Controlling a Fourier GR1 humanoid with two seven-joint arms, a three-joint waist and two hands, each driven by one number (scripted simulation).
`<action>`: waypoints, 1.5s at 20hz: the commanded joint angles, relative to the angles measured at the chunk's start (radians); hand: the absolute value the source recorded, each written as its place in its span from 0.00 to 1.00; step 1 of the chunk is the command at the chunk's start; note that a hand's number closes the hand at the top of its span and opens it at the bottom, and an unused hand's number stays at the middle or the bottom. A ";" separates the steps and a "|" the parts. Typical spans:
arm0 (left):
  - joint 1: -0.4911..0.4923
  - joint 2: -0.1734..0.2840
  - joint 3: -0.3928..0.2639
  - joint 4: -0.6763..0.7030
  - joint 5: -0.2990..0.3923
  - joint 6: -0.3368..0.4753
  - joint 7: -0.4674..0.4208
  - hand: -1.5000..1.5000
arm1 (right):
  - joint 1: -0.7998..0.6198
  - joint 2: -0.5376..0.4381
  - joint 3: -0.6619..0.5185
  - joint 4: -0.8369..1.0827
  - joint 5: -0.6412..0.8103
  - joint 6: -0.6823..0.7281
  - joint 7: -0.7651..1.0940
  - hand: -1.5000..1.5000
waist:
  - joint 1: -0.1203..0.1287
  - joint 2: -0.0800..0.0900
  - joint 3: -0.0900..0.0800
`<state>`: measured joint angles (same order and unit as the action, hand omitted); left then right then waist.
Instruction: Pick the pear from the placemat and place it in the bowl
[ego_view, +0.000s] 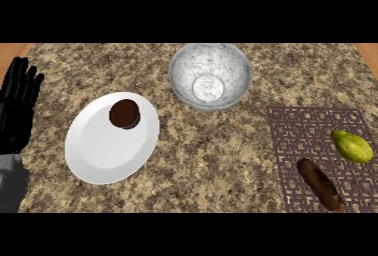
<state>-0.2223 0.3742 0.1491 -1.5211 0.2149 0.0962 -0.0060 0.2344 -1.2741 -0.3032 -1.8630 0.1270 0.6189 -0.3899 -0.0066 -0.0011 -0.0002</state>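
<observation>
Counter (221, 150): one speckled brown stone top, filling the view.
Placemat (314, 125): one dark woven mat at the right side of the counter.
Plate (103, 155): one white plate, left of centre, well apart from the mat.
Bowl (210, 75): one pale marbled bowl at the far middle, nothing in it, up and to the left of the mat.
Left hand (18, 107): one black hand at the left edge, fingers straight and pointing up, released, holding nothing, at rest.
Right hand: not shown, so its state cannot be told.
Brown stick-like item (321, 184): one, long and dark, lying slantwise on the near part of the mat.
Pear (351, 146): one, yellow-green, lying on the mat near its right edge, just beside the brown item's upper end but apart from it.
Dark round item (125, 114): one, sitting on the plate's far part.
Task stage: judged not yet begun; the pear is untouched.
Risk: a hand coming in from the near edge may knock the brown item, since it lies just beside the pear.
Risk: the rounded pear could roll under closing fingers.
Risk: a low carry could clip the bowl's rim.
</observation>
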 joint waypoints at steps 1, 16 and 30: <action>0.050 0.016 0.036 -0.014 0.014 -0.031 -0.015 0.50 | 0.014 0.026 0.007 -0.025 0.096 0.055 0.003 0.00 | 0.003 -0.001 0.000; 0.008 -0.056 0.013 -0.011 -0.044 -0.022 -0.009 0.50 | -0.202 0.252 0.206 0.215 0.410 0.041 -0.074 0.00 | 0.010 0.001 0.000; -0.026 -0.046 0.068 0.071 -0.037 -0.081 -0.035 0.50 | -0.399 0.419 0.298 0.477 0.609 -0.047 -0.190 0.00 | 0.009 0.002 0.000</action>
<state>-0.2402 0.3332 0.2018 -1.4918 0.1779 0.0306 -0.0146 -0.1145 -0.8824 0.0023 -1.4112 0.7195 0.5378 -0.5381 0.0047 0.0014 0.0006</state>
